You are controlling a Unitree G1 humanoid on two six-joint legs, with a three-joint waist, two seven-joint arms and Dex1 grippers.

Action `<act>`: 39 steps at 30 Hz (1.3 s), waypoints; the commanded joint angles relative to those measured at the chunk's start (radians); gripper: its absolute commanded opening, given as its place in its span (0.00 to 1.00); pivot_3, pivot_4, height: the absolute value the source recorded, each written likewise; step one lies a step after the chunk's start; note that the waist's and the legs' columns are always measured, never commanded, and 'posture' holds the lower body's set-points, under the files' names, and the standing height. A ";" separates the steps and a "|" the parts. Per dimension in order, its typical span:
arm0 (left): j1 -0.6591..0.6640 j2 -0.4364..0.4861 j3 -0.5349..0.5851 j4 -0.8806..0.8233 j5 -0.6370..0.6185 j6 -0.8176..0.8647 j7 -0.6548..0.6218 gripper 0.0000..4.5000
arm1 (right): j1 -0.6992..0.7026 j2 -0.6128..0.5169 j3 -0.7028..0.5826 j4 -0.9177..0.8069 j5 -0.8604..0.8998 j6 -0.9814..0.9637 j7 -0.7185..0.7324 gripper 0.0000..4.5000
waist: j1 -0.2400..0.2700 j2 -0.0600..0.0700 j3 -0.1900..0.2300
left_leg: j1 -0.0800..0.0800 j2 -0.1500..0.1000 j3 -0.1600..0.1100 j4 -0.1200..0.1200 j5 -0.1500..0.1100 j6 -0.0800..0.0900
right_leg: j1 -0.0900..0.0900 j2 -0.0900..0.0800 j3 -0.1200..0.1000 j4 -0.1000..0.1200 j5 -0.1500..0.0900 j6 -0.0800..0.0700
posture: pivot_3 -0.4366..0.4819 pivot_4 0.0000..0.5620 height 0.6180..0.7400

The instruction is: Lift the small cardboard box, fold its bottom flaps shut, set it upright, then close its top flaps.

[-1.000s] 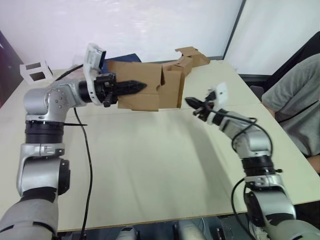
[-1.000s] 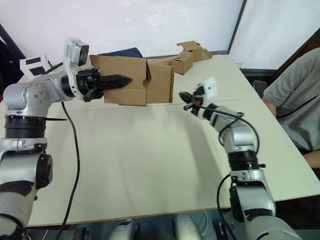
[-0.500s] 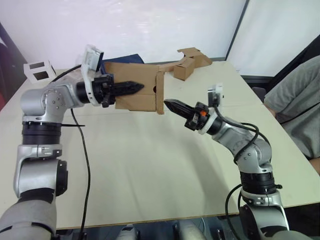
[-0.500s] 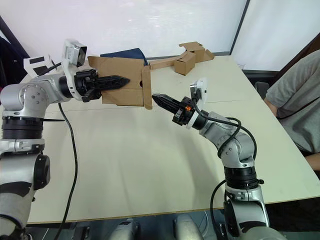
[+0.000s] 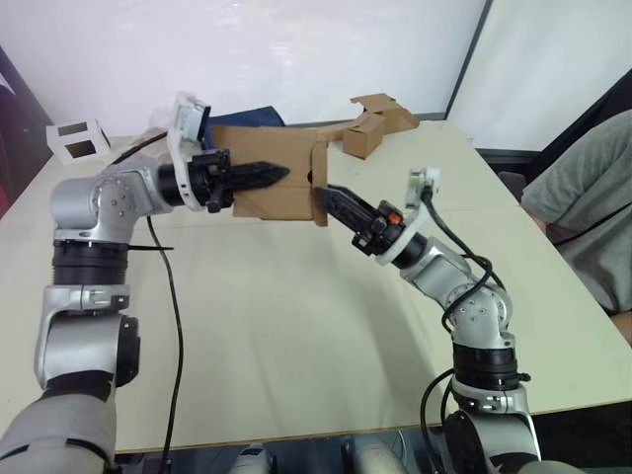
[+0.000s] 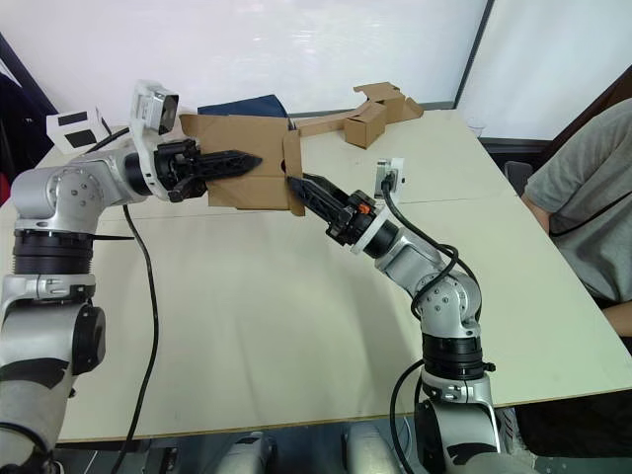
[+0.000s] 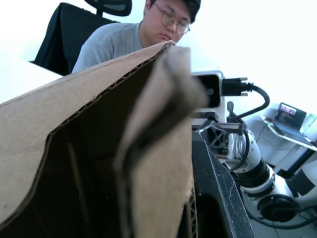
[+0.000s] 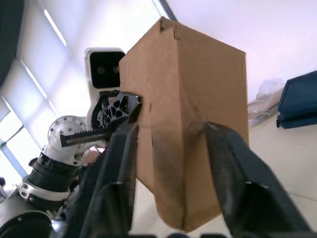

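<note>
The small cardboard box hangs above the table's far left part, lying on its side with one flapped end facing right. My left gripper is shut on its near wall; in the left wrist view one black finger lies against the cardboard. My right gripper is open at the box's right end. In the right wrist view its fingers straddle the folded flap edge of the box.
Another cardboard box joined to a long strip lies at the table's back. A white box with black windows stands at the far left, next to a dark blue item. A seated person is at the right. A black cable crosses the table.
My right arm swung left from mid-table to the box's right end. The box's right flaps, spread open a second ago, now stand folded in. The left gripper kept its hold.
</note>
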 commanded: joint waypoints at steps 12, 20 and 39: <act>-0.012 0.005 0.056 -0.030 -0.038 0.011 0.021 0.00 | 0.033 0.131 -0.056 -0.017 0.181 -0.005 -0.153 0.28 | 0.000 0.000 0.000 | 0.000 0.000 0.000 0.000 0.000 0.000 | 0.000 0.000 0.000 0.000 0.000 0.000 | 0.48 0.27 1.00; -0.008 0.001 0.046 -0.031 -0.043 0.005 0.026 0.00 | 0.037 0.143 -0.045 -0.012 0.173 -0.029 -0.178 0.01 | -0.001 0.000 0.000 | 0.000 0.000 0.000 0.000 0.000 0.000 | 0.000 0.000 0.000 0.000 0.000 0.000 | 0.48 0.27 1.00; -0.018 -0.001 0.061 -0.017 -0.051 0.003 0.047 0.00 | 0.056 0.207 -0.084 0.015 0.361 -0.015 -0.249 0.44 | -0.002 0.000 0.000 | 0.000 0.000 0.000 0.000 0.000 0.000 | 0.000 0.000 0.000 0.000 0.000 0.000 | 0.48 0.27 1.00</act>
